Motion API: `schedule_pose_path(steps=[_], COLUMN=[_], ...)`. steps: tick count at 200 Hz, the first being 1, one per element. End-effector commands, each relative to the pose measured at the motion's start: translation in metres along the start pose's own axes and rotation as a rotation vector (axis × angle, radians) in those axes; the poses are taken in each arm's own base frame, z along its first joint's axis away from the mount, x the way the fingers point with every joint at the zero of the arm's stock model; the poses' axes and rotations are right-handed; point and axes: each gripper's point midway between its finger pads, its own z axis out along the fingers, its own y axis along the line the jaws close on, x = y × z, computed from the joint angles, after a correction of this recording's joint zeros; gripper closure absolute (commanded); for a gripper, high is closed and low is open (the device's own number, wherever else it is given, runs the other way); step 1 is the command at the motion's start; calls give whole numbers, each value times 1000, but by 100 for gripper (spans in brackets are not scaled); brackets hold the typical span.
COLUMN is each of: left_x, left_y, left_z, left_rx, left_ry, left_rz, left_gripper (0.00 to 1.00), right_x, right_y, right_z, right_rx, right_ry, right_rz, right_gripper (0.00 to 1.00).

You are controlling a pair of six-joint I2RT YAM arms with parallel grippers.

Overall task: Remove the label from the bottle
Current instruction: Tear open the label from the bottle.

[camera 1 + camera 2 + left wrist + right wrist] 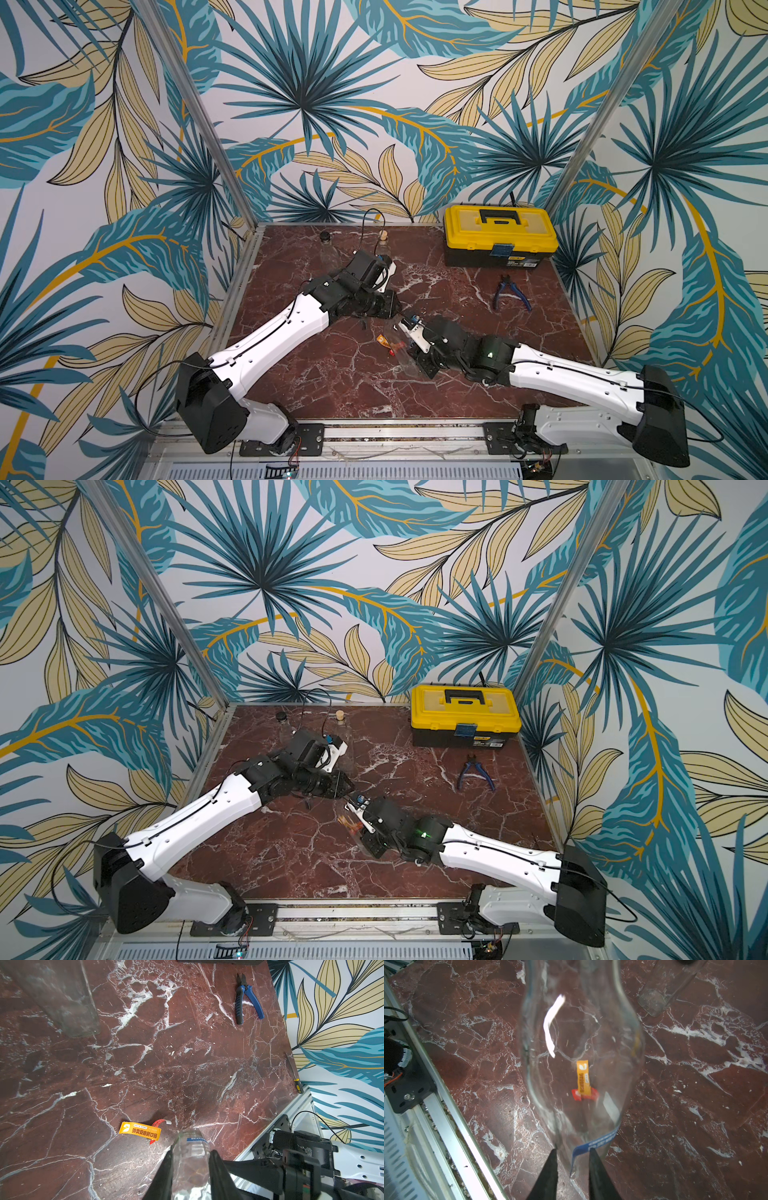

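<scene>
Even light; the near bottle [581,1022] blurs, showing white glare.

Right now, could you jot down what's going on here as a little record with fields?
Left claw: shut on the clear bottle
Right claw: jaws either side of the bottle's end, at the blue label; grip unclear
Label state: on the bottle, one end seems lifted
Loose on the table: yellow sticker, blue cutters
Far corner: yellow toolbox

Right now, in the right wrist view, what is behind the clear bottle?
Through the clear bottle, an orange sticker lies on the marble table, over a red strip. The sticker covers the strip's middle.
</scene>
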Motion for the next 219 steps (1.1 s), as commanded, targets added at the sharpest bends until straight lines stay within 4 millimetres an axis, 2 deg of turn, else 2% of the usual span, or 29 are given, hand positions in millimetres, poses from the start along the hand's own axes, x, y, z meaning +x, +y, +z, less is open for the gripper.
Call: schedule_pose_path(steps=[1,35,76,124,219], left_x=[2,3,7,13,29], left_y=[-2,-2,-2,-4,-3], left_z=[-6,-8,-7,-4,-1], left_rx=[-2,0,10,26,43], left_ry=[-19,-22,-9,17,82], left_rz=[9,9,12,21,46], left_gripper=[100,100,100,100,100], right_x=[5,5,4,0,-4], right_y=[-2,-3,-7,-11,-23], right_z=[4,5,5,5,3], right_rx=[16,18,42,58,127], right_ry=[-2,0,-5,-1,-5], right_rz=[-3,-6,-7,-7,5], right_gripper=[81,89,90,100,100])
